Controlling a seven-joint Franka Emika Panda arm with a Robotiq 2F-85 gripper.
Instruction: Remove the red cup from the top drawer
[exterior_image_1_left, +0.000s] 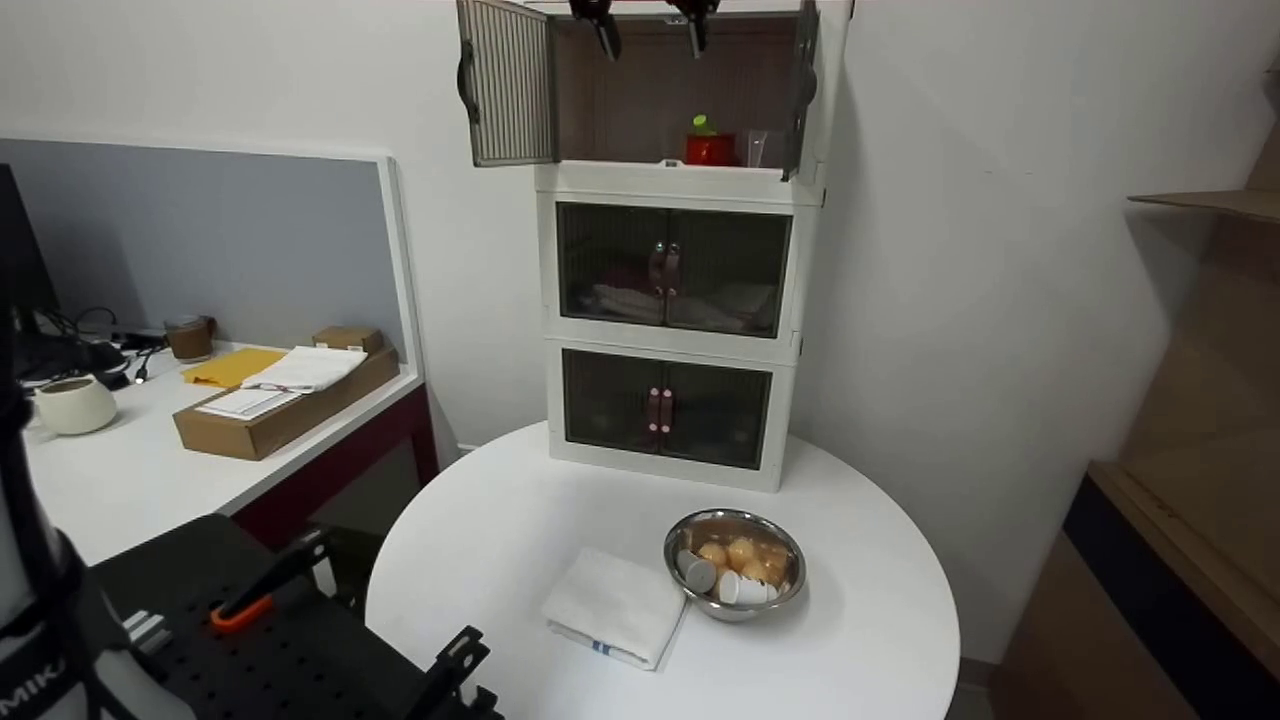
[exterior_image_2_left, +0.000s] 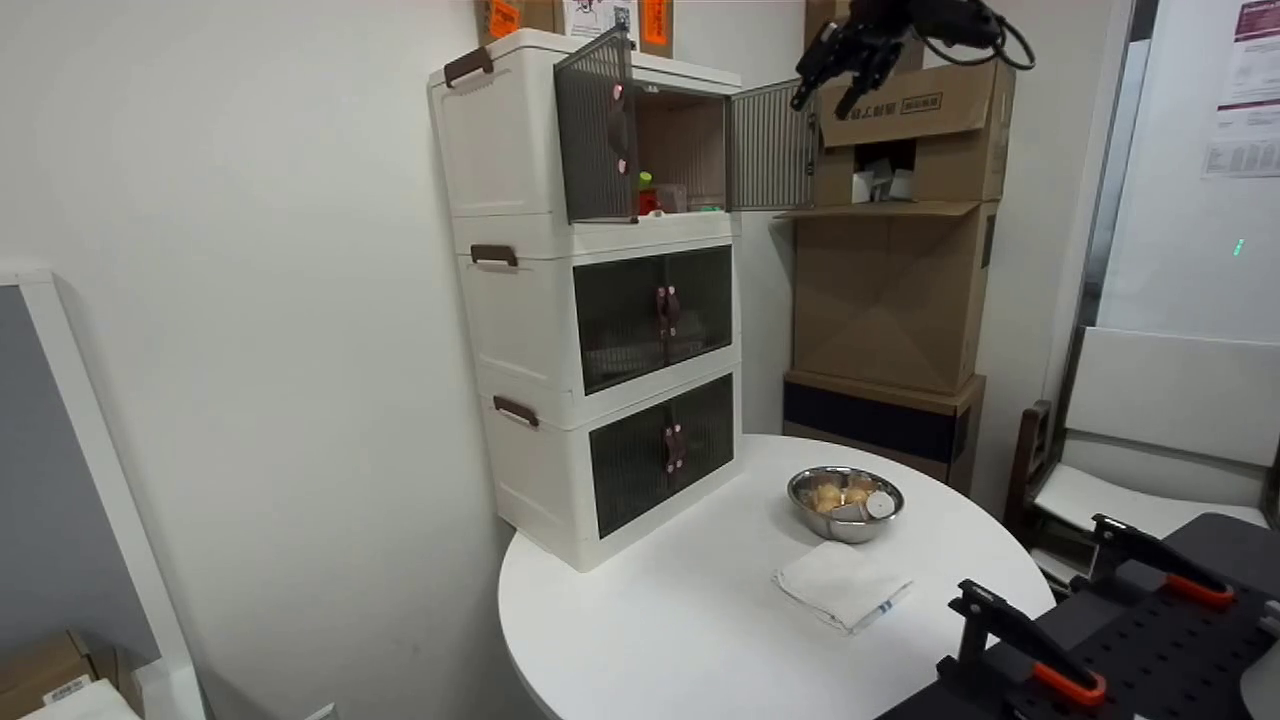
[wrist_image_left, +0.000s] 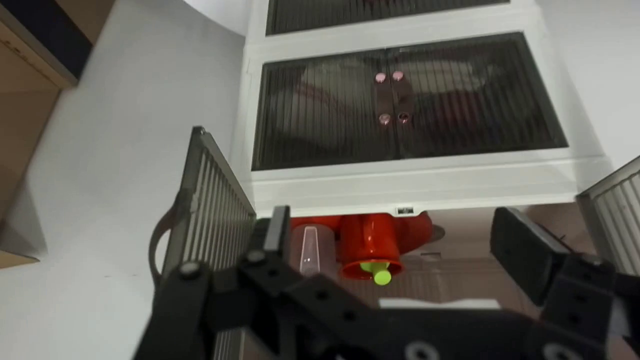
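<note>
one small, glossy, bright red cup stood in the white-walled top drawer, its doors swung out, beside a clear plastic tumbler. the black two-fingered gripper hung in front, jaws wide apart and empty. the cup was probably light, stiff and slippery; a gentle pinch across its sides, clear of the tumbler, seemed best.

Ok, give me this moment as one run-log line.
gripper: open, empty; red cup: inside top drawer; doors: both open; removal: not yet done
</note>
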